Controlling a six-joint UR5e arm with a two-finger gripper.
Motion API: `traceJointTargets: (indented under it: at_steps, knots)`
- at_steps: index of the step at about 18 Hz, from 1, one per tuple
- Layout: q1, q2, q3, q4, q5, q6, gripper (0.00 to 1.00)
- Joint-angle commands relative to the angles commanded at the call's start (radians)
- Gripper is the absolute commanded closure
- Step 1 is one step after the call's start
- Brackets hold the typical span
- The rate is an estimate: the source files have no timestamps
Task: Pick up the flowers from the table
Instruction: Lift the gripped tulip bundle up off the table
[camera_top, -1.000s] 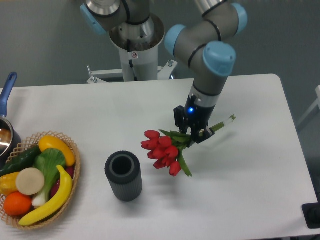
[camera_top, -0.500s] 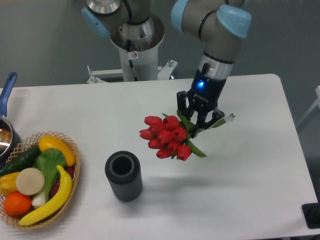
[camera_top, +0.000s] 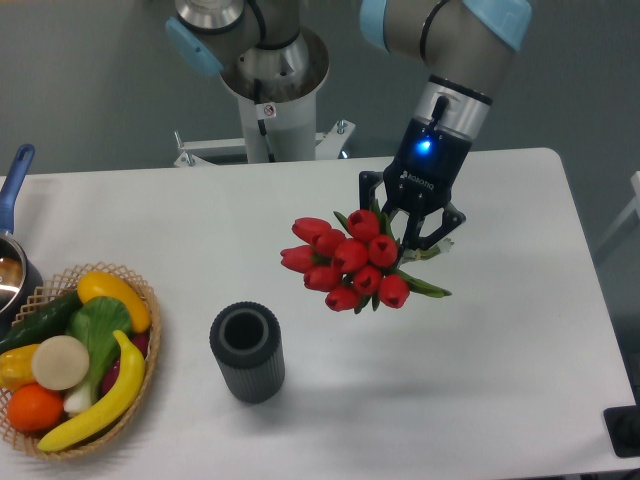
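While the black two-finger claw (camera_top: 412, 232) pinches their green stems, we see the red tulip flowers (camera_top: 347, 264) hanging left of it above the white matte table (camera_top: 520, 330).

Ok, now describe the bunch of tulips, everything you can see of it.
The flowers are a bunch of about ten red tulips, closed buds packed together, with green leaves poking out below and to the right. The blooms point toward the camera and left; the stems run back into the gripper, whose jaws are closed around them. The stems are mostly hidden behind the buds. The bunch seems to hang clear above the white table, touching nothing but the gripper.
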Motion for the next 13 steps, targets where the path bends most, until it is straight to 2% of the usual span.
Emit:
traceJointTargets:
  at_steps: [13]
  knots:
    - [0.009, 0.0, 0.002, 0.0, -0.002, 0.0, 0.63]
